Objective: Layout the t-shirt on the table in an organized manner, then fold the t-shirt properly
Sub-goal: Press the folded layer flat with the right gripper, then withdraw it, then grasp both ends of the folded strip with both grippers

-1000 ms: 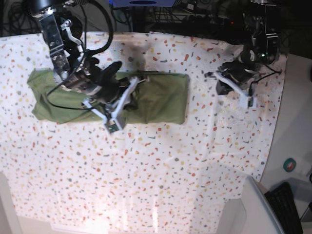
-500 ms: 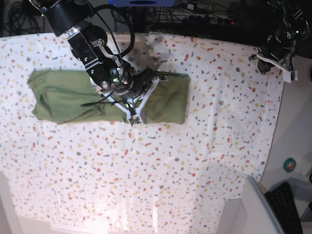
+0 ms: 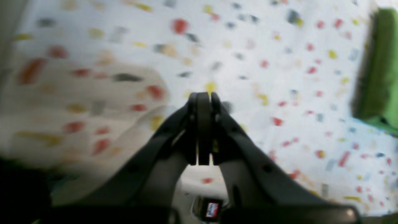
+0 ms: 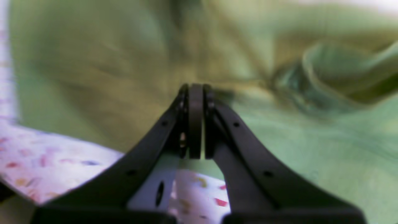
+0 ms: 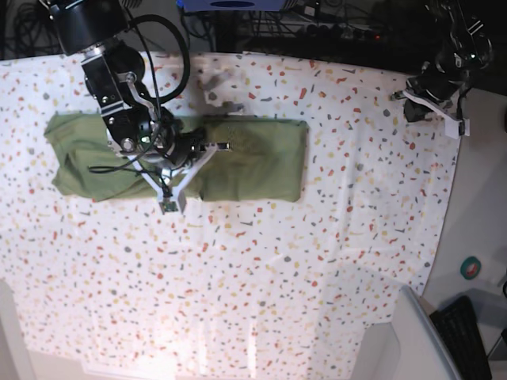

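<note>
Since the t-shirt (image 5: pixel 238 162) already lies as a long folded band across the upper left of the tabletop (image 5: pixel 317 269), you likely have only the crosswise folds left. Your right gripper (image 4: pixel 195 90) hovers over the cloth with fingers pressed together on nothing; your left gripper (image 3: pixel 203 98), at upper right in the base view, is likewise closed and empty.

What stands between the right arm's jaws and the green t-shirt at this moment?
Nothing visible does. The right gripper hangs directly over the t-shirt, jaws shut on nothing, with only open air between them. The left gripper is far off at the table edge.
</note>
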Controlling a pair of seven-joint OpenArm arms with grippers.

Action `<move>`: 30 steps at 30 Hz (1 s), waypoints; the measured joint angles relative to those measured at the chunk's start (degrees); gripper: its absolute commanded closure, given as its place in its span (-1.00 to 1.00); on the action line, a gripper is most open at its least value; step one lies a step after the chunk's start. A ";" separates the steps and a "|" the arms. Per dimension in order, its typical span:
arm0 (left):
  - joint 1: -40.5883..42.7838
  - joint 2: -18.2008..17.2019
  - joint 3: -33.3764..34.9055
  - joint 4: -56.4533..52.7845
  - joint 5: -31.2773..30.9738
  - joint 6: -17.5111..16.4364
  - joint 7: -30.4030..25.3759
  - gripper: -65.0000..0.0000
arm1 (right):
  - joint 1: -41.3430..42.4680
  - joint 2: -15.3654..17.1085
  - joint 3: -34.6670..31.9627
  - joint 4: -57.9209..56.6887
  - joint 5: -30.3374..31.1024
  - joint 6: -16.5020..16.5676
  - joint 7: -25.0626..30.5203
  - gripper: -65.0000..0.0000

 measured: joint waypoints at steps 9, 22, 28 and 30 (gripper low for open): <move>0.09 -0.20 -0.15 0.02 0.20 0.02 -0.04 1.00 | -6.58 1.73 25.24 15.82 3.85 9.05 0.13 0.59; -3.08 -1.11 0.09 -0.46 0.33 0.00 0.02 1.00 | 5.11 9.55 57.96 -16.35 15.08 48.46 -8.96 -0.85; -4.37 -1.86 0.04 -2.25 1.25 0.00 0.09 1.00 | 7.34 14.51 58.03 -29.62 14.10 48.43 -9.27 -0.72; -5.33 -2.03 1.49 -2.99 4.85 0.04 -0.20 1.00 | 7.37 14.84 58.03 -31.54 14.38 48.43 -9.22 -0.72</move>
